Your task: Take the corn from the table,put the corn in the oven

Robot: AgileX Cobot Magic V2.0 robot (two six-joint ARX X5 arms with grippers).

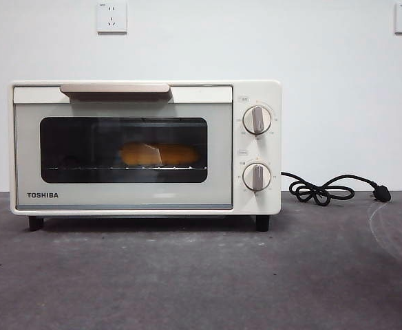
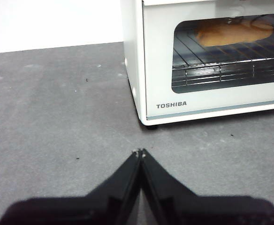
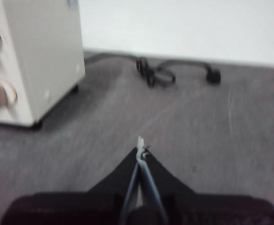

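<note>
The cream-white boxy Toshiba toaster oven (image 1: 144, 148) stands on the flat dark grey mottled table (image 1: 201, 275), its dark glass door (image 1: 123, 149) closed with the beige bar handle (image 1: 115, 89) along the top edge. Inside, behind the glass, the glossy yellow-orange corn cob (image 1: 160, 154) lies lengthwise on the wire rack (image 2: 221, 65), in the right half of the chamber. Two round knobs (image 1: 257, 119) sit one above the other on the oven's right panel. A black cord (image 1: 325, 190) lies coiled on the table to the right of the oven, ending in a plug near the wall.

The left gripper (image 2: 140, 153) hovers over bare table near the oven's front left corner, its two black jaws pressed together and holding nothing. The right gripper (image 3: 140, 149) hangs over the table to the right of the oven, well apart from it, jaws likewise together and empty.
</note>
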